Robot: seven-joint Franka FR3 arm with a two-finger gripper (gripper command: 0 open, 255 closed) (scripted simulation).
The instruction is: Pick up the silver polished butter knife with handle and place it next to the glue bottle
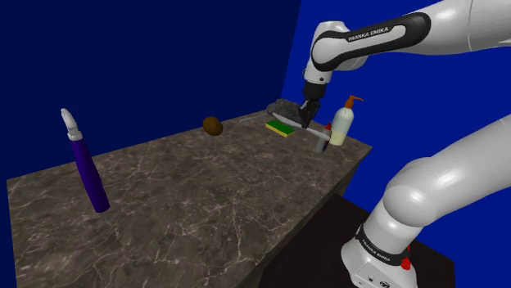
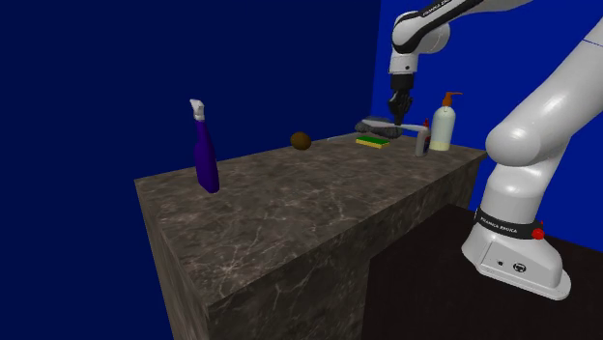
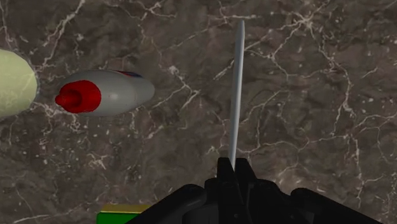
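My gripper [image 1: 308,113] is shut on the silver butter knife [image 3: 236,95], clasping it near the middle so that the thin blade runs straight out from the fingers [image 3: 226,173]. The knife [image 1: 318,132] hangs roughly level a little above the dark marble table [image 1: 205,196], near its far right corner. The glue bottle [image 3: 111,93], grey-white with a red cap, stands on the table just beside the blade. In the second exterior view the knife [image 2: 414,127] reaches from the gripper [image 2: 397,111] toward the glue bottle [image 2: 422,143].
A pale bottle with an orange pump [image 1: 342,124] stands right behind the glue bottle. A green-yellow sponge [image 1: 281,128] and a grey lump [image 1: 284,106] lie under and behind the gripper. A brown ball [image 1: 213,125] and a purple spray bottle [image 1: 86,164] stand further left.
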